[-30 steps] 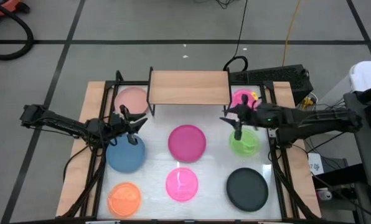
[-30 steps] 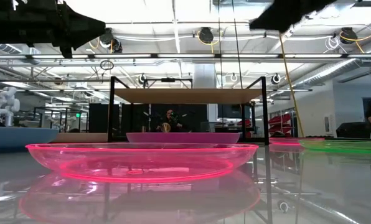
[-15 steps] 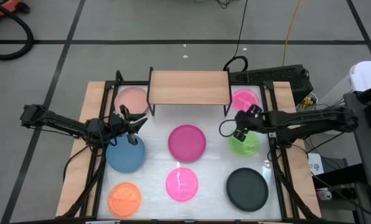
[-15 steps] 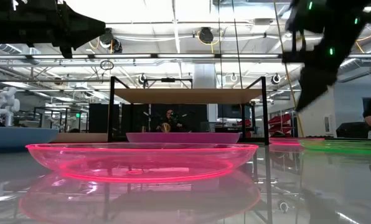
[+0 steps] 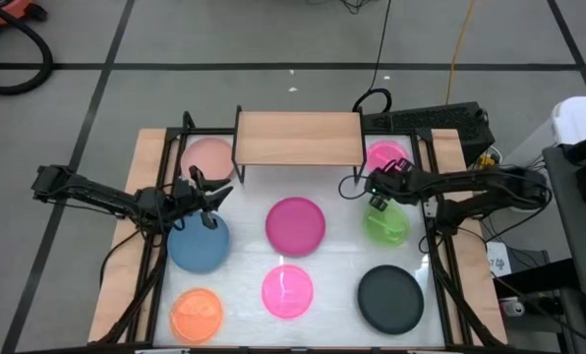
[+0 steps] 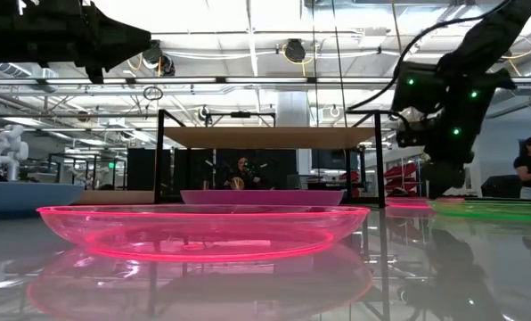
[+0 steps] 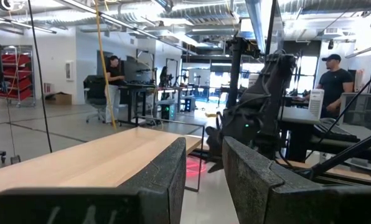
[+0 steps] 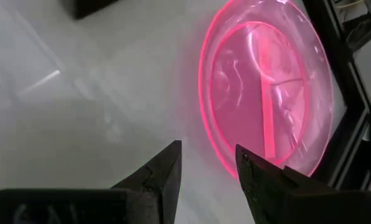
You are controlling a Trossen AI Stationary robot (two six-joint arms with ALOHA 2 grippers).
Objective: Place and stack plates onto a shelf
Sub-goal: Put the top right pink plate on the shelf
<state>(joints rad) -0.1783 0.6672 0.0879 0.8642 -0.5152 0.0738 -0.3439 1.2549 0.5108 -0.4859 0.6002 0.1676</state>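
Observation:
The light-wood shelf [image 5: 298,138] stands at the table's far edge on black legs, nothing on it. Flat on the table lie a salmon-pink plate [image 5: 209,157], a neon pink plate [image 5: 387,155], a magenta plate [image 5: 295,224], a blue plate [image 5: 198,243], a green plate [image 5: 384,224], a second neon pink plate [image 5: 287,291], an orange plate [image 5: 196,313] and a black plate [image 5: 390,298]. My right gripper [image 8: 207,155] is open, pointing down just beside the far neon pink plate's [image 8: 266,81] near rim, between it and the green one. My left gripper [image 5: 206,202] hovers open above the blue plate's far edge.
Black frame rails [image 5: 440,246] run along the table's left and right sides. The shelf's black legs [image 6: 161,160] stand close to the far plates. Cables and a keyboard [image 5: 440,120] lie beyond the far right corner. People stand in the room behind.
My right gripper has come down toward the table and tipped its fingers downward. It has shifted to the right from over the open table, to the near rim of the far neon pink plate. No plate has moved.

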